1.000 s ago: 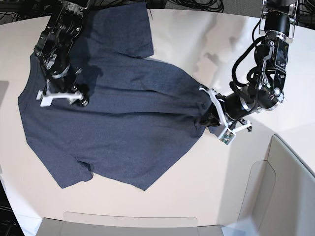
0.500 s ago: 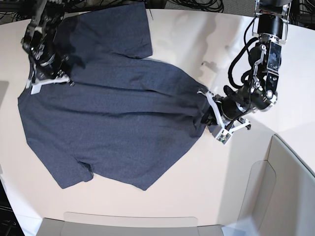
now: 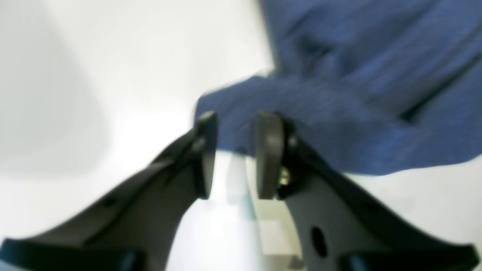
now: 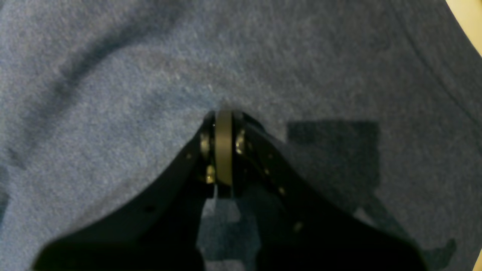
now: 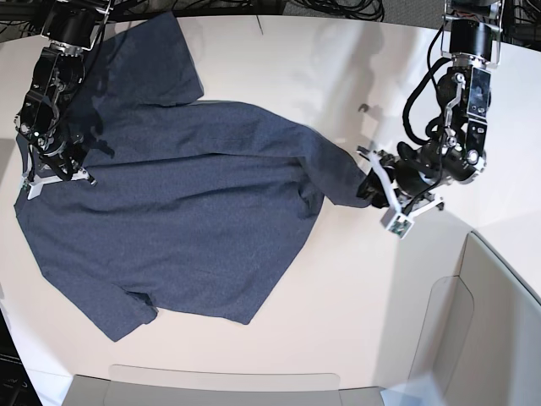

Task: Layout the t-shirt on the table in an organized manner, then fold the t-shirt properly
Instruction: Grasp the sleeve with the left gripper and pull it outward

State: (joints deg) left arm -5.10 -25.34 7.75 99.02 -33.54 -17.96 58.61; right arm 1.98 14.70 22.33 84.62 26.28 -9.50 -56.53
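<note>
The t-shirt (image 5: 169, 203) lies spread on the table (image 5: 355, 304), plain side up, covering most of the table's left half in the base view. One sleeve reaches toward the far edge, and one corner of the cloth is drawn out in a point toward the right.

At that point sits the left gripper (image 3: 235, 150). In its wrist view the jaws stand apart with a clear gap between the pads, and the bunched blue cloth lies just beyond the tips (not between them), so it is released.

The right gripper (image 4: 222, 150) is over the shirt's far left edge near the collar area. Its jaws are pressed together. Whether cloth is pinched between them cannot be told.
</note>
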